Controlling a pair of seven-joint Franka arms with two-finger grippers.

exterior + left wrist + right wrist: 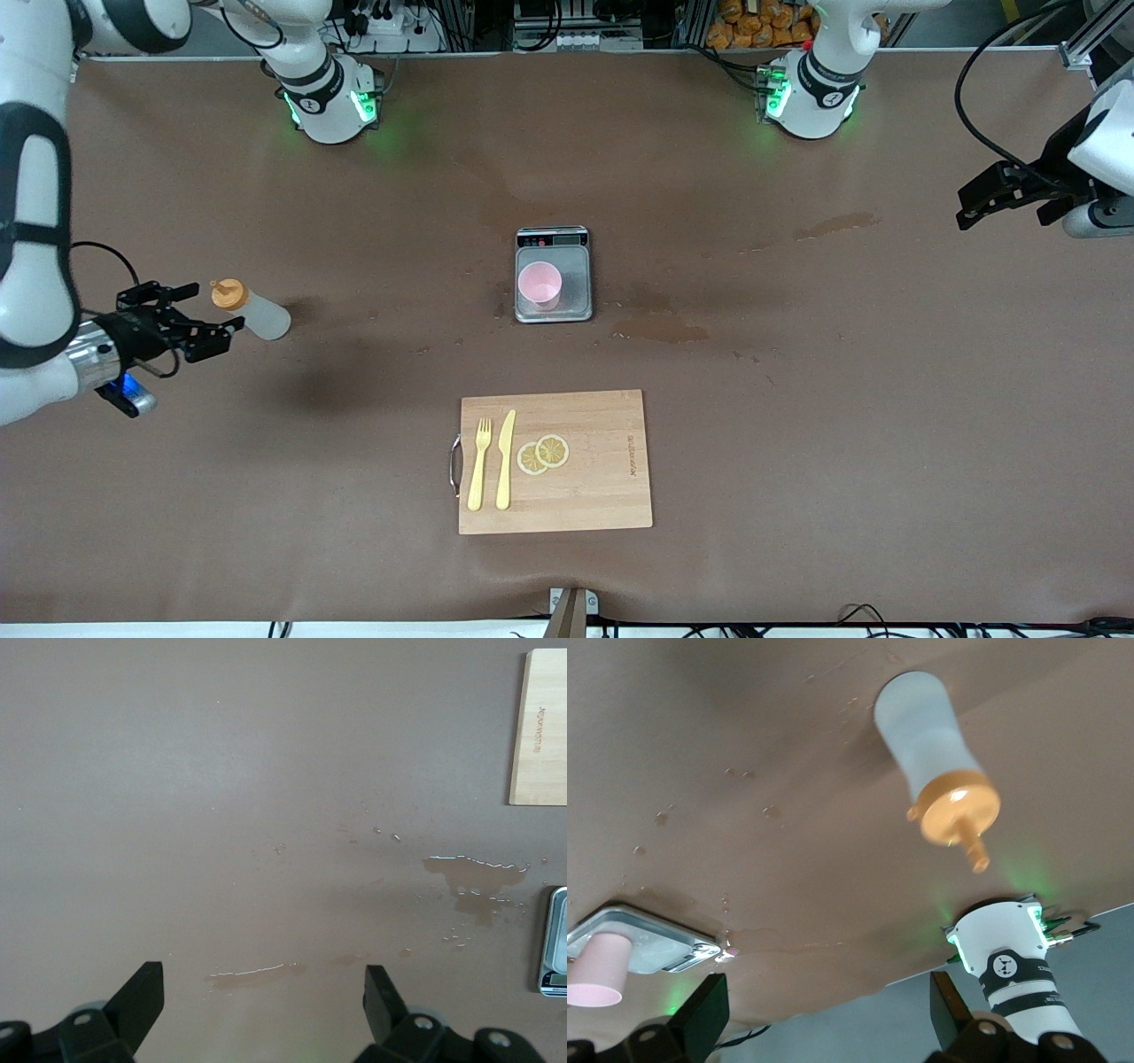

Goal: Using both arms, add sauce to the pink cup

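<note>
The brown worktop (797,399) is being flanked by the wide-open left gripper (974,206) and the wide-open right gripper (211,319), the latter beside the sauce (252,309).

Even overhead light, soft shadow on table (354,567) at 4 o'clock of sauce (252,310); wet patches glare, right arm (35,257) perhaps slightly blurred.

Left end effector (974,206) and right end effector (208,321) both gape open.

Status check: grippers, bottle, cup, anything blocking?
Right gripper open beside upright bottle, not gripping. Left gripper open, waiting at its table end. Cup on scale. Nothing in the way.
</note>
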